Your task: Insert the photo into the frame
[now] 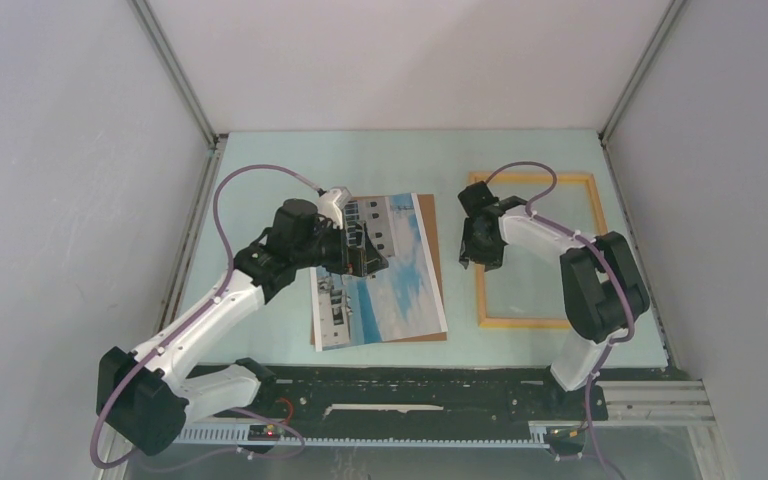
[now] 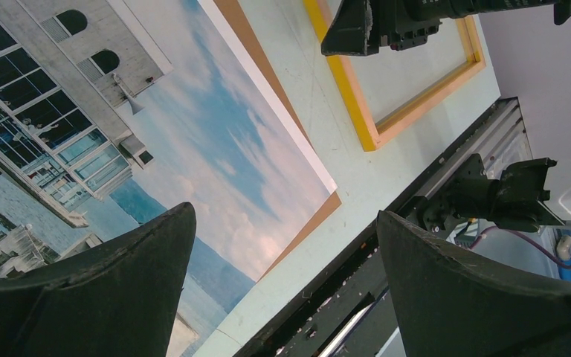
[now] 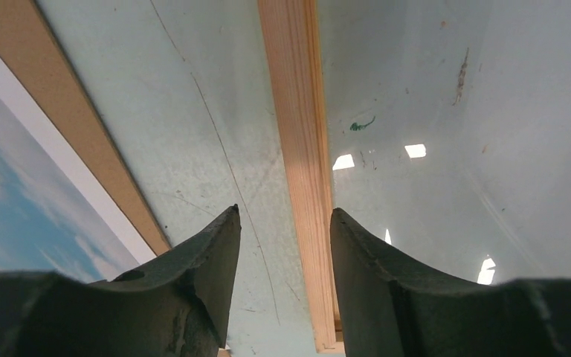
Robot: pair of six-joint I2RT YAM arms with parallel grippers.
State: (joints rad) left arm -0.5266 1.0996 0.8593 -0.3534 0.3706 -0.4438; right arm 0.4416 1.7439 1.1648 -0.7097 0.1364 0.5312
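Right wrist view: right gripper jaws half-spread, straddling 1 rail of the frame, with 1 finger clear of the wood. Left gripper jaws spread wide, hovering; the photo lies flat on the backing board, partly under 1 finger.

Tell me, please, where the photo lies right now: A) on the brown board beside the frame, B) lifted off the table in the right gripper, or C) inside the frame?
A: the photo lies flat on the brown board, apart from the frame, with no gripper holding it.
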